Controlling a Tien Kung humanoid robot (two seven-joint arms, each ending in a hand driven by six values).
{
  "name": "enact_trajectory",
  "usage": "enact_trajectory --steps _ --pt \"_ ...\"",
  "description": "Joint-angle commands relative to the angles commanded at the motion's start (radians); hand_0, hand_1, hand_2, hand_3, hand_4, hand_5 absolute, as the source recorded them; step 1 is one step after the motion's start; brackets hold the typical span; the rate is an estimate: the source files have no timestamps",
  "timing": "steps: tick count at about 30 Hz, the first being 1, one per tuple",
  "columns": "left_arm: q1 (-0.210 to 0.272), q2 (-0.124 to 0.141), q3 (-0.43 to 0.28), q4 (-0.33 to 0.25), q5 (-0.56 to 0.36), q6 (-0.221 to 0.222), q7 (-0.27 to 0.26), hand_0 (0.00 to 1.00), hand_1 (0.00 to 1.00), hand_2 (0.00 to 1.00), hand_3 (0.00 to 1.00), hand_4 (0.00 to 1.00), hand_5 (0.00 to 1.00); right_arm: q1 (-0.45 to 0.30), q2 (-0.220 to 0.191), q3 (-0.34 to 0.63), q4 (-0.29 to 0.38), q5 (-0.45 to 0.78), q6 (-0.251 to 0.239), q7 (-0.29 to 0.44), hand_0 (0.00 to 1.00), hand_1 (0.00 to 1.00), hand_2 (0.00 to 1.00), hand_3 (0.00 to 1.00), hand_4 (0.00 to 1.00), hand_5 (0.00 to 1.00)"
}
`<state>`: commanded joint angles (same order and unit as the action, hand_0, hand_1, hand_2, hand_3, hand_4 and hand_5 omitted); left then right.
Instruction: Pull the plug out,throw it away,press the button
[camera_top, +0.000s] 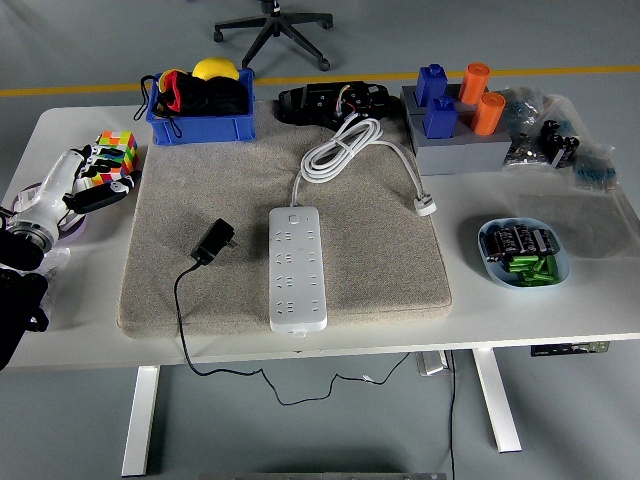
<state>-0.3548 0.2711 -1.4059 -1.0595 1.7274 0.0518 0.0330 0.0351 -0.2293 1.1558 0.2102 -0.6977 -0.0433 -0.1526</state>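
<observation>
A white power strip (297, 267) lies lengthwise on the grey mat (400, 270), its button end toward the far side. No plug sits in its sockets. A black plug (214, 241) lies on the mat to the strip's left, its black cord (180, 310) trailing over the table's front edge. The strip's white cable (343, 147) is coiled behind it and ends in a white plug (426, 206). My left hand (88, 180) rests at the table's left edge, far from the strip, fingers relaxed and holding nothing. No right arm shows.
A colourful cube (117, 149) sits just behind my left hand. A blue bin (200, 128) with toys stands at the back left. Blue and orange blocks on a grey base (462, 150) are at the back right. A blue bowl of batteries (523, 253) sits at the right.
</observation>
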Motion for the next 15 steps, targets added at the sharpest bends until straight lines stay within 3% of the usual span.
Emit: enact_trajectory --steps 15 --pt "-0.002 0.000 0.002 -0.006 -0.001 0.001 -0.001 0.780 0.754 0.706 0.750 0.768 0.448 0.002 0.002 0.010 0.001 -0.003 -0.001 0.000 0.749 0.666 0.655 0.621 0.675 0.515"
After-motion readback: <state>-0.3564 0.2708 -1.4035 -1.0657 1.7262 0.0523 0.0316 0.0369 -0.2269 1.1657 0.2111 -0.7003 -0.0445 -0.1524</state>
